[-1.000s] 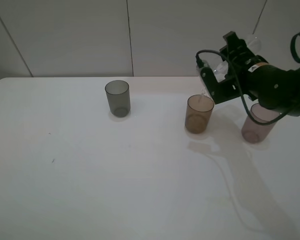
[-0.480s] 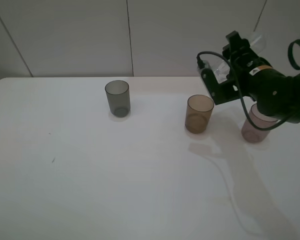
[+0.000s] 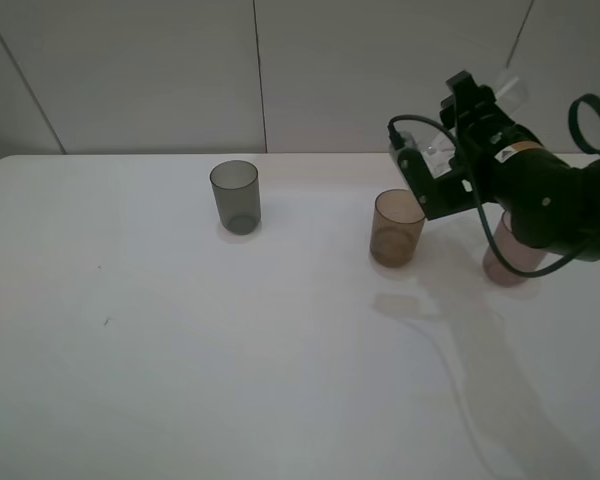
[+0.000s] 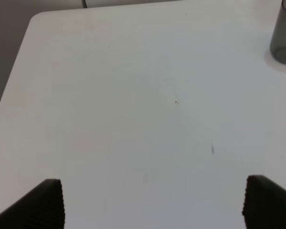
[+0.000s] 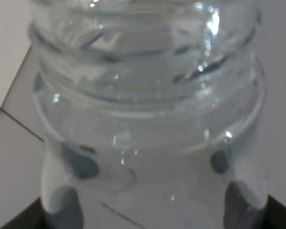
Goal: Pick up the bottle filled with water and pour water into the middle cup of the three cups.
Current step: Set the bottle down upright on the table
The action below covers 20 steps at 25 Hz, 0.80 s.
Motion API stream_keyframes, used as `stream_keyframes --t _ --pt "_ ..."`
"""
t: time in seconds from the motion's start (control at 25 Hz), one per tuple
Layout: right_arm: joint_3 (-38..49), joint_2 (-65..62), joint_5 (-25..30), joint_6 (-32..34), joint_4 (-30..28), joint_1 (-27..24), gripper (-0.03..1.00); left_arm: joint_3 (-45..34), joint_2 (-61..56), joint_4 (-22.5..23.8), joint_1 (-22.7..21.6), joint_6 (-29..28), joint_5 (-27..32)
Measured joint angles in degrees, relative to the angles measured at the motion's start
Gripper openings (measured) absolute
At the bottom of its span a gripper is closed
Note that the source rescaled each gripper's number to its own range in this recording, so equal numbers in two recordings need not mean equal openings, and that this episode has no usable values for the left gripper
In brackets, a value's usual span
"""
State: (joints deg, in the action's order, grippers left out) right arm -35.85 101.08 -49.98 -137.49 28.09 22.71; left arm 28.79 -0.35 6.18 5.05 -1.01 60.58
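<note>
The small clear plastic bottle (image 5: 143, 95) is held tilted in the air, at about 1 o'clock from the translucent amber-brown tumbler (image 3: 397, 228), pinched by the right gripper (image 3: 462, 128). Probably light, thin-walled and squashy, so best taken mid-body, below the shoulders, gently.

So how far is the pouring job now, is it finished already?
Done: the right gripper holds the bottle lifted and tipped, its mouth above and beside the amber cup. In hand: the pour, but no stream shows, and I cannot tell how much water the cup holds. Left: probably to finish pouring if needed and set the bottle down.
</note>
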Motion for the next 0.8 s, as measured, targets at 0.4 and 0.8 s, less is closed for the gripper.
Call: stream_keyframes --t 0.4,0.8 --pt "0.1 -6.3 5.9 0.0 3.9 6.0 0.03 0.0 0.0 0.0 0.0 0.0 0.0" --pt "-2.4 -21.5 36.5 23.2 10.0 6.6 0.03 0.0 0.0 0.0 0.0 0.0 0.0"
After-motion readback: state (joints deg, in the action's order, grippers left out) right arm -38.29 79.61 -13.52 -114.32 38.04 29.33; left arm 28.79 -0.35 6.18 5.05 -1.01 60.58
